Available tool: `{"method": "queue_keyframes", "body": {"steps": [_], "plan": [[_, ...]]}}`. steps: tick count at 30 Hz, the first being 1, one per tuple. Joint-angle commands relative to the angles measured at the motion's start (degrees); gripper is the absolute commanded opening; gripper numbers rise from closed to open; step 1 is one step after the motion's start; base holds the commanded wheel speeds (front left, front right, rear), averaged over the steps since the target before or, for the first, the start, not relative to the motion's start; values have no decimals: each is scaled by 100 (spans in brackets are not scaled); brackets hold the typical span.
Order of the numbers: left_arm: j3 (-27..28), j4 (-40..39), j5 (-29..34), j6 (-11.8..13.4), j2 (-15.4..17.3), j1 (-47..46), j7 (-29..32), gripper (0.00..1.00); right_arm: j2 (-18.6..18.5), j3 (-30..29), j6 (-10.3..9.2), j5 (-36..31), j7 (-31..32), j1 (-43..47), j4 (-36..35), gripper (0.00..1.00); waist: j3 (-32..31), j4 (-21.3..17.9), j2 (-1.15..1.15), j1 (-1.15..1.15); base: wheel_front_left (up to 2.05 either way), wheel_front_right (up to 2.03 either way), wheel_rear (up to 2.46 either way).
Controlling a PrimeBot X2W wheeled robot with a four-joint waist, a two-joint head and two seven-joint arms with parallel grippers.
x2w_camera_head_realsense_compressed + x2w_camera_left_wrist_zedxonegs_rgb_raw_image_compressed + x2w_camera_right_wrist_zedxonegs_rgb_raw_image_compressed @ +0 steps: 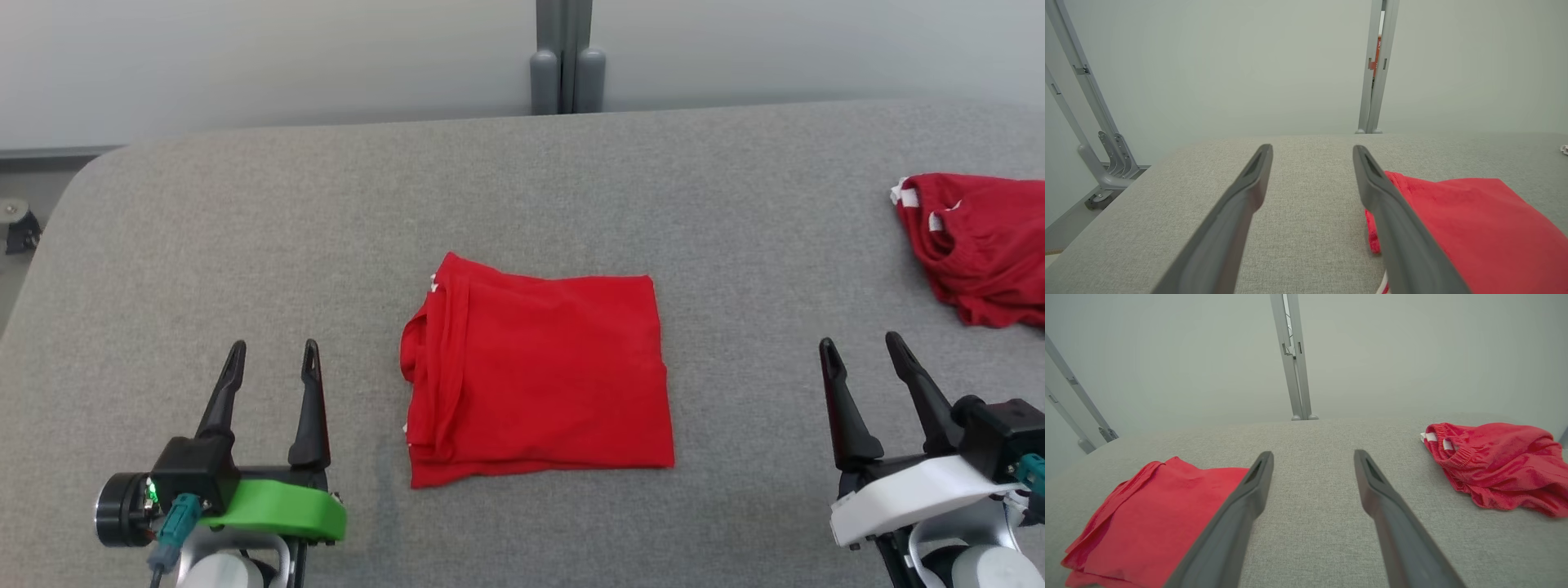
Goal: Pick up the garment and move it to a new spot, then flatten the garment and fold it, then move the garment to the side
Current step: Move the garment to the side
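Lying folded flat on the surface [571,188], the garment [539,376] sits between the two arms, its longer side running left to right. The left claw [273,349], open and empty, is nearer its edge than the right claw [859,341], also open and empty.

Plain red garment [539,371], darker red shorts [984,245], grey tabletop [326,204]

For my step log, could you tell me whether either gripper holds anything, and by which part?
Nothing is held: the left gripper and right gripper stand open, apart from the folded red garment.
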Motion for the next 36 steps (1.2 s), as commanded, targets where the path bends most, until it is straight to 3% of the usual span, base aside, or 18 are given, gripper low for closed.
{"method": "queue_keyframes", "body": {"steps": [1, 9, 17, 18, 19, 20, 21, 27, 36], "plan": [[16, -44, 44, -13, -54, -183, -39, 100, -53, 40, -1, 10, -4, -183, 130, 100, 410, 294, 0, 0, 0, 0, 0], [135, -145, 192, -152, -308, -626, -44, 100, -97, 535, -1, 182, -135, -1078, 1419, 100, 1071, 666, 0, 0, 0, 0, 0], [338, -97, 310, -336, -566, -743, -45, 100, -9, 1194, -1, 650, -35, -1774, 2864, 100, 1228, 860, 0, 0, 0, 0, 0], [360, -86, 345, -358, -589, -737, -45, 100, -16, 1249, -1, 705, -17, -1830, 3004, 96, 1221, 869, 0, 0, 0, 0, 0], [378, -79, 363, -376, -603, -729, -45, 100, -33, 1296, -1, 735, -17, -1872, 3102, 45, 1212, 873, 0, 0, 0, 0, 0], [409, -65, 383, -396, -618, -713, -45, 100, -44, 1338, -1, 774, -37, -1896, 3191, 27, 1192, 870, 0, 0, 0, 0, 0], [439, -59, 407, -410, -627, -692, -45, 100, -65, 1377, -1, 814, -48, -1911, 3234, 0, 1174, 860, 0, 0, 0, 0, 0], [616, -66, 537, -469, -663, -516, -46, 100, -273, 1604, -2, 941, -344, -1925, 3059, 0, 995, 541, 0, 0, 0, 0, 0], [775, -206, 703, -560, -573, -305, -42, 100, -720, 1649, -6, 1157, -420, -1683, 2797, 0, 853, -649, 0, 0, 0, 0, 0]]}}
